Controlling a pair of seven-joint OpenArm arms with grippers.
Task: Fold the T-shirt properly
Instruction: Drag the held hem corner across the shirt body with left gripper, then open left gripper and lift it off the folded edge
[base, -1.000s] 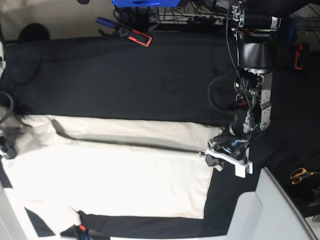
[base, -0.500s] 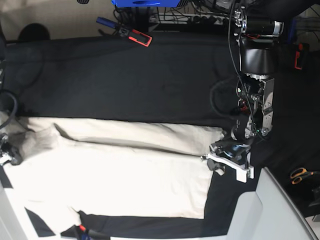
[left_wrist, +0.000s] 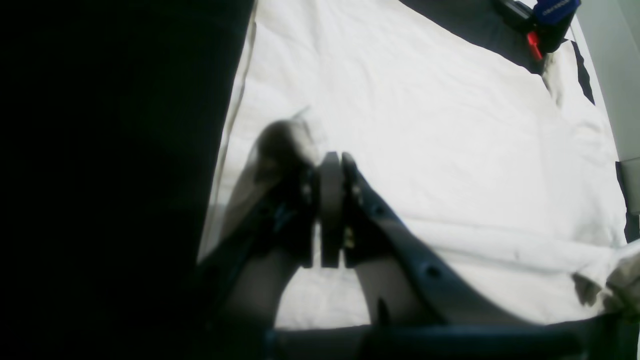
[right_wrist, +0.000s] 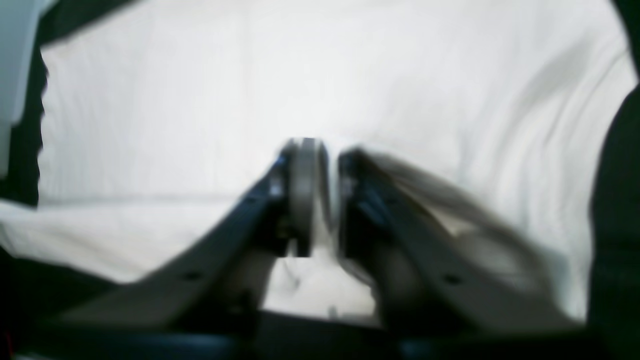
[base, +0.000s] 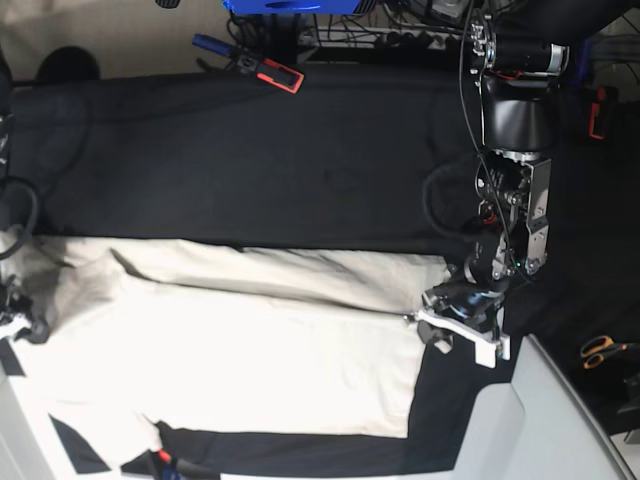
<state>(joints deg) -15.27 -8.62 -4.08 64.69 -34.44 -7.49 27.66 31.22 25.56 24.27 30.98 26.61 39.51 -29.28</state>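
Note:
The cream T-shirt (base: 250, 350) lies spread on the black surface (base: 300, 150), its far edge folded over in a long flap. My left gripper (base: 428, 322) sits at the shirt's right hem, where the flap's fold line ends. In the left wrist view the left gripper (left_wrist: 332, 160) is shut, and a small hump of the T-shirt (left_wrist: 425, 125) rises at its tips. In the blurred right wrist view my right gripper (right_wrist: 332, 155) stands a little open over the T-shirt (right_wrist: 200, 100), with cloth showing in the narrow gap. In the base view the right gripper (base: 18, 318) is at the shirt's left end.
Orange-handled scissors (base: 600, 350) lie at the right. A red and blue clamp (base: 265, 65) rests at the back edge. A pale grey panel (base: 540, 420) fills the lower right corner. A blue and red tool (base: 170, 462) lies by the shirt's near edge.
The right gripper's jaws have parted. The bunched cloth at the shirt's left end has sunk flatter. The left gripper has shifted slightly with the hem, and the flap lies lower.

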